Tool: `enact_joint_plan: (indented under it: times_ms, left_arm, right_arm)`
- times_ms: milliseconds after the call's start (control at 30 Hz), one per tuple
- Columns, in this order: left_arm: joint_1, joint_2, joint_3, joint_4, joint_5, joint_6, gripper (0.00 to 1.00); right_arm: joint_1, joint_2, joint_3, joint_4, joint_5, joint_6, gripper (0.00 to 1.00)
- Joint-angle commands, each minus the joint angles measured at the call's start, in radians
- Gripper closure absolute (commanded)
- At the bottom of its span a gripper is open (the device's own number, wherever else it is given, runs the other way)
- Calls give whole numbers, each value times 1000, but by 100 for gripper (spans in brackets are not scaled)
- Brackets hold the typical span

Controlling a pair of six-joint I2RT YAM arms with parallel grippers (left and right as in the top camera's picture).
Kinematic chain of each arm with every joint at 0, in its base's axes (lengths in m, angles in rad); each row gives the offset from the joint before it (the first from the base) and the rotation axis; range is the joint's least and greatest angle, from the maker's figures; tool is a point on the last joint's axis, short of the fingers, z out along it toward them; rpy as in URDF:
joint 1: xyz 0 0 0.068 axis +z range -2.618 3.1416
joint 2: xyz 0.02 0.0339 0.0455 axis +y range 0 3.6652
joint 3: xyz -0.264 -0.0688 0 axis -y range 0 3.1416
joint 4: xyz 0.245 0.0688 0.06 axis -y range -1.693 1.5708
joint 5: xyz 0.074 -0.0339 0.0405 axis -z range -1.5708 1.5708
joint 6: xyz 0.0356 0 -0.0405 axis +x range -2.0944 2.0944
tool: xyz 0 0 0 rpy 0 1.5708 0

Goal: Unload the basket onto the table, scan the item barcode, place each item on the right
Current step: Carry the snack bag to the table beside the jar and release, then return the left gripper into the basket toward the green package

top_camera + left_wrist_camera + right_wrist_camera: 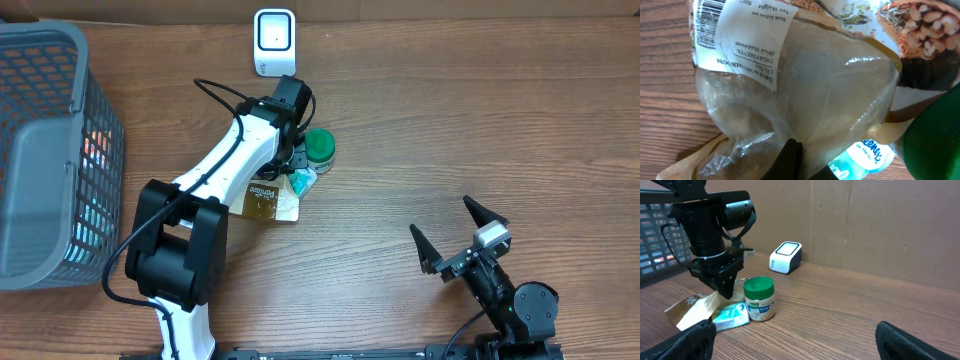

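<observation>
A clear-and-tan bag of dried mushrooms point(268, 201) lies on the table, filling the left wrist view point(805, 80). Its white label carries a barcode point(710, 22) at the top left. My left gripper point(290, 160) is down on the bag's clear plastic. Its black fingers point(792, 160) are pressed together with crinkled plastic bunched around them, so it is shut on the bag. A green-lidded jar point(320, 146) and a blue tissue pack point(303, 183) sit touching the bag. The white scanner point(273, 42) stands at the back. My right gripper point(440, 215) hangs open over bare wood, far from the items.
A grey mesh basket point(45, 150) fills the left side of the table. A cardboard wall point(865, 225) runs behind the scanner point(785, 257). The right wrist view shows the jar point(760, 299), the tissue pack point(731, 316) and the left arm point(715, 240) above them.
</observation>
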Motion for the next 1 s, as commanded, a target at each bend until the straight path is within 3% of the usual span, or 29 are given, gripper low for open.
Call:
enact_joint_plan:
  times_ms: [0, 133, 233, 367, 733, 900, 967]
  left_arm:
    - [-2, 18, -1, 12, 75, -50, 96]
    - [2, 18, 7, 28, 137, -54, 87]
    - [2, 16, 37, 21, 170, -53, 70]
    - [2, 14, 132, -53, 184, -48, 55]
    - [47, -11, 677, -453, 72, 46, 54]
    - [170, -110, 908, -607, -4, 71, 53]
    - [238, -164, 922, -631, -39, 71, 50]
  right_arm:
    - [6, -12, -11, 1, 0, 2, 0]
    - [6, -12, -11, 1, 0, 2, 0]
    - [6, -12, -11, 1, 0, 2, 0]
    - [6, -12, -11, 1, 0, 2, 0]
    - [6, -12, -11, 1, 0, 2, 0]
    - [6, -12, -11, 1, 0, 2, 0]
    - [6, -12, -11, 1, 0, 2, 0]
